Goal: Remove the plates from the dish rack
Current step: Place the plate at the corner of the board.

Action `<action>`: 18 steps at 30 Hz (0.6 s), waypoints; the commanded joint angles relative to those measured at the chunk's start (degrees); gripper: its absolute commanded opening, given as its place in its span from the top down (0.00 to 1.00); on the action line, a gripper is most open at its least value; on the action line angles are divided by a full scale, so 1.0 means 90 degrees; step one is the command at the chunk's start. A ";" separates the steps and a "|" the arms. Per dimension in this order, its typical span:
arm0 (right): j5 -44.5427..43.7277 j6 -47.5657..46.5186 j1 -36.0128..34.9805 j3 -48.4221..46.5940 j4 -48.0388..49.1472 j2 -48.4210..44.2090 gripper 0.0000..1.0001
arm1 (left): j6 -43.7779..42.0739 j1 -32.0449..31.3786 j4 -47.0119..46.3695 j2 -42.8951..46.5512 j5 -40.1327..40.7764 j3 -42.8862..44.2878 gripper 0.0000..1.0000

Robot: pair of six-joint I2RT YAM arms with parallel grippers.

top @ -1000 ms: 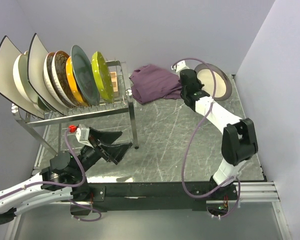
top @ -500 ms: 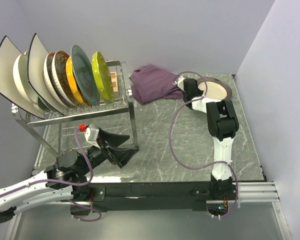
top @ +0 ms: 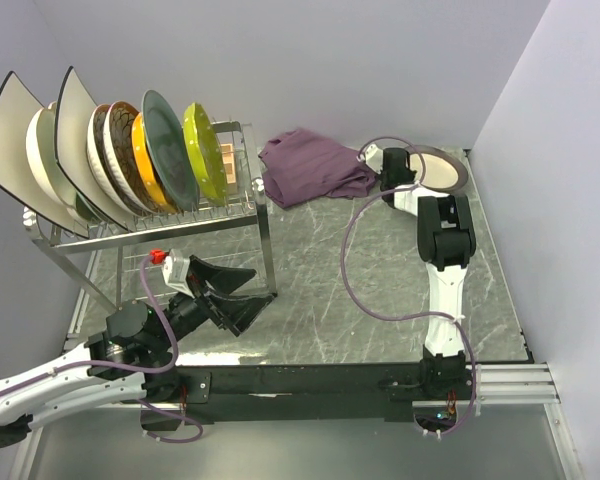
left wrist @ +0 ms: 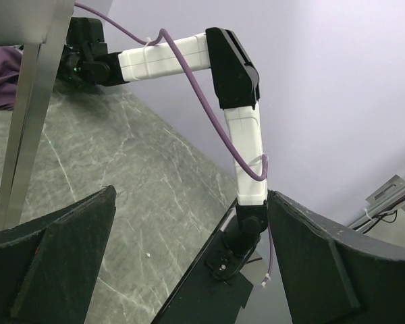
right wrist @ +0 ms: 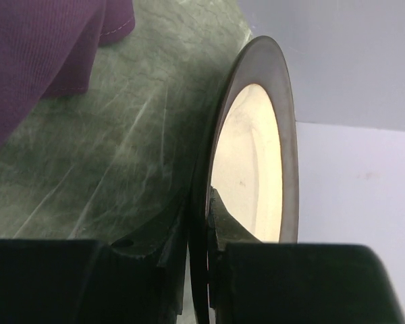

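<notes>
1. Top: plates (top: 145, 150) upright in rack (top: 267, 250); one cream plate (top: 442, 170) low at far right, beside cloth (top: 310, 168).
2. Left wrist: left gripper (left wrist: 192, 196) spread, empty, near rack leg.
3. Right wrist: right gripper (right wrist: 199, 202) clamped on cream plate rim; lower flat before letting go.

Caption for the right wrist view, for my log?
Right gripper pinches the dark rim of a cream-centred plate, purple cloth nearby.

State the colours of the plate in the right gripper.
The plate has a cream centre and dark rim; right wrist view.
</notes>
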State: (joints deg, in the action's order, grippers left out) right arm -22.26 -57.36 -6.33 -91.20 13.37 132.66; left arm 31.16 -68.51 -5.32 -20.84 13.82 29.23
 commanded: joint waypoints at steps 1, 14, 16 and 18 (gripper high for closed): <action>-0.0007 -0.0405 0.0175 -0.0599 0.0480 -0.0072 0.82 | 0.0054 -0.0024 -0.0200 -0.0067 0.0046 -0.0006 0.01; 0.0159 -0.0306 0.0166 -0.0083 0.0127 -0.0149 0.45 | 0.0102 -0.0024 -0.0239 0.0089 -0.0023 -0.0055 0.01; 0.0140 -0.0335 0.0108 0.0219 0.0155 -0.0374 0.43 | 0.0103 -0.0024 -0.0180 0.0040 -0.0042 0.0013 0.01; 0.0091 -0.0345 0.0020 0.0328 0.0146 -0.0530 0.41 | 0.0103 -0.0024 -0.0132 0.0001 -0.0110 0.0043 0.01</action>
State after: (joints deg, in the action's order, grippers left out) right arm -20.10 -59.75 -5.08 -90.37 12.80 133.78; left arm 31.20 -68.51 -5.32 -20.62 13.78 29.23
